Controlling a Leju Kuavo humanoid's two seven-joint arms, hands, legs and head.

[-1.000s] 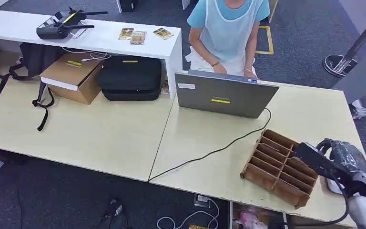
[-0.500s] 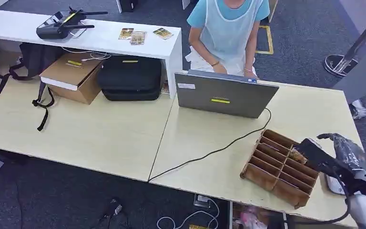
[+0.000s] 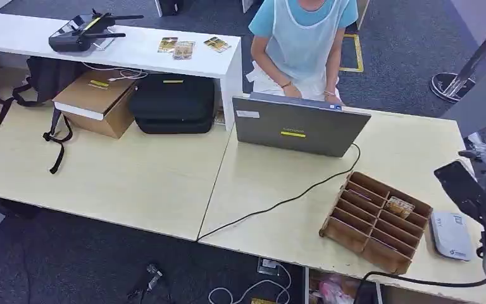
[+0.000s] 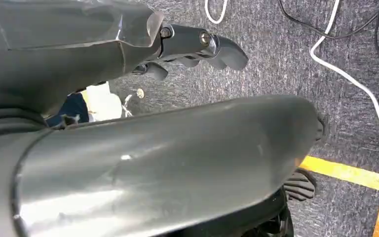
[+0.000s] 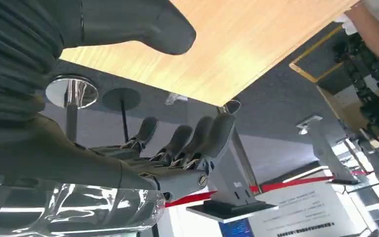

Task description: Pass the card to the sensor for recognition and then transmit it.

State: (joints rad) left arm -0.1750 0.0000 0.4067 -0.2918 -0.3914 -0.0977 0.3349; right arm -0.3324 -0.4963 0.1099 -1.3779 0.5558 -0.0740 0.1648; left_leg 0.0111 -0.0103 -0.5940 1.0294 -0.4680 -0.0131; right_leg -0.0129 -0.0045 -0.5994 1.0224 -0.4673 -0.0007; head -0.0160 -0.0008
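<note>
card (image 3: 399,206) lying in the divider tray (image 3: 354,225) beside the sensor (image 3: 451,235), right robot hand (image 5: 177,153) hovering empty, fingers apart; scan and handover looking done

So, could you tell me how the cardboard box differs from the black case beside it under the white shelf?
The cardboard box is tan, sharp-edged and angled; the black case is dark, round-cornered and sits square. The box is stiff card, the case soft-looking and closed. Both sit on the table, touching, each with a yellow label on top.
</note>
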